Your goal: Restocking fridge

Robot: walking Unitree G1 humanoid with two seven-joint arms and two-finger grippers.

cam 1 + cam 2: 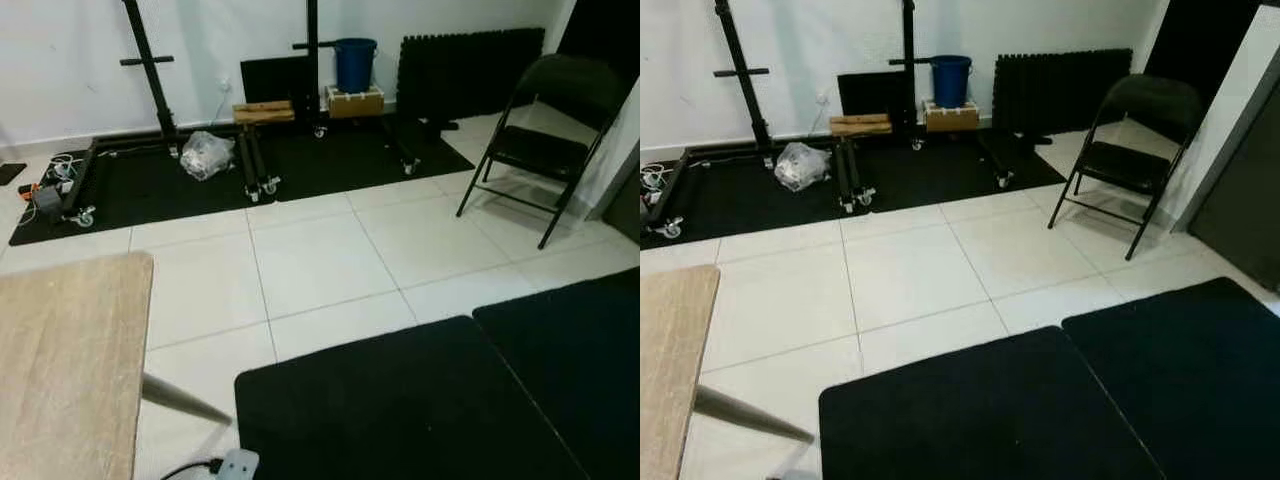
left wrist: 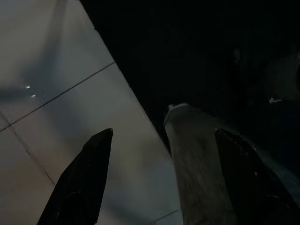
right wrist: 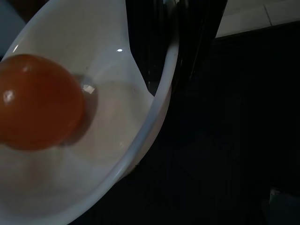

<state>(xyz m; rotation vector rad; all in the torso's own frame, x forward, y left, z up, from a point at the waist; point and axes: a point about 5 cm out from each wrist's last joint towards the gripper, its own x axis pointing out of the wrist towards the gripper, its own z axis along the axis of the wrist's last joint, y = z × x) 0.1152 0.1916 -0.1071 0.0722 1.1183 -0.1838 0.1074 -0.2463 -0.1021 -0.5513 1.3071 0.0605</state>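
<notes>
Fingers of the left gripper [image 2: 161,180] spread wide, empty, over pale floor tiles [image 2: 56,84]. Right gripper [image 3: 187,51] pinches the rim of a white round bowl [image 3: 140,140]; orange round fruit [image 3: 40,101] sits inside.

Near the bottom left of the left eye view a small light grey rounded robot part [image 1: 238,465] peeks in at the bottom edge, with a thin black cable [image 1: 190,467] curving off its left side. In the left wrist view, two long black pointed fingers [image 2: 79,183] rise from the bottom of the frame, one at the lower left and one at the lower right. They are dark and a little shiny, wide at the base and narrow at the tips. In the right wrist view, a dark black finger [image 3: 194,35] with faint straight ridges stands at the top middle of the frame.
</notes>
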